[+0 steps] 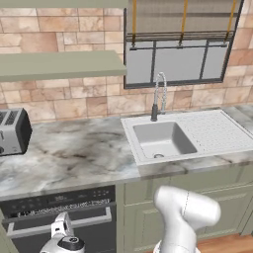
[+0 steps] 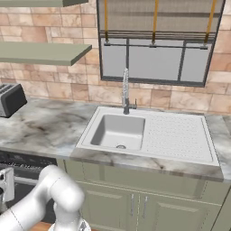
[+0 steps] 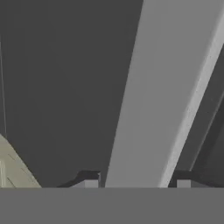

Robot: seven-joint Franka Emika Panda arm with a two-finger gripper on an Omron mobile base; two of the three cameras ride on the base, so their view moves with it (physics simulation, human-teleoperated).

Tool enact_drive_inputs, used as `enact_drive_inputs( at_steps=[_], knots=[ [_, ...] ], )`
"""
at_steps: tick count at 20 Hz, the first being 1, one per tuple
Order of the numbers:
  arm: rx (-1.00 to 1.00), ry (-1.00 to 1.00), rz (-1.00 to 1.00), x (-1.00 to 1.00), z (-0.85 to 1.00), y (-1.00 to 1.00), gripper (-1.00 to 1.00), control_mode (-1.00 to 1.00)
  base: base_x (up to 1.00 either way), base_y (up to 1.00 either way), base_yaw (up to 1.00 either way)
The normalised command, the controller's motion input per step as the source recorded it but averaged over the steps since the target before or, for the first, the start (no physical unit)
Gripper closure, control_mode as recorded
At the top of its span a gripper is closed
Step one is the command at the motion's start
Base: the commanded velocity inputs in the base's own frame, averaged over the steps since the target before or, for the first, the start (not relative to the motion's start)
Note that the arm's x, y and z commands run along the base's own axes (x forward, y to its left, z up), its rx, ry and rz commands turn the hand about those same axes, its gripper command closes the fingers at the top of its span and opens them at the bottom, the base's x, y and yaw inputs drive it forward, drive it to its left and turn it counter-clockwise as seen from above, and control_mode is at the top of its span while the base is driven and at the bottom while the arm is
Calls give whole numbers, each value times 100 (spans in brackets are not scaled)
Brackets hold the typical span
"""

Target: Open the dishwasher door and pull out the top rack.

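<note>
Spanning dishwasher door [image 1: 64, 232] horizontally, silver handle [image 1: 59, 223]

Stone-tile wall [image 1: 74, 104], marble counter [image 1: 74, 153], blinded window [image 2: 155, 45]

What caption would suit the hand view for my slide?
Close view along the gripper: its jaws stand on either side of the silver bar handle of the black dishwasher door.

The toaster [image 1: 14, 131] sits on the worktop [image 1: 74, 153] left of the sink [image 1: 163, 139]; the dishwasher door [image 1: 59, 217] lies below it, the gripper [image 3: 135, 183] straddling its handle [image 1: 62, 223].
</note>
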Motion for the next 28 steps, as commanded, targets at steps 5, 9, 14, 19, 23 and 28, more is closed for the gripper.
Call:
enact_drive_inputs(
  at_steps=[5, 9, 14, 19, 23, 28],
  knots=[
    [3, 39, -7, -100, -34, -15, 100, -100, 0, 0, 0],
    [4, 49, -9, -100, -35, -16, 100, -100, 0, 0, 0],
    [4, 57, -11, -100, -34, -16, 100, -100, 0, 0, 0],
    [2, 59, -12, -96, -34, -12, 100, -100, 0, 0, 0],
    [0, 42, -10, -52, -5, -2, -100, -100, 0, 0, 0],
    [0, 28, -12, -12, 61, 0, -100, -100, 0, 0, 0]
  ],
)
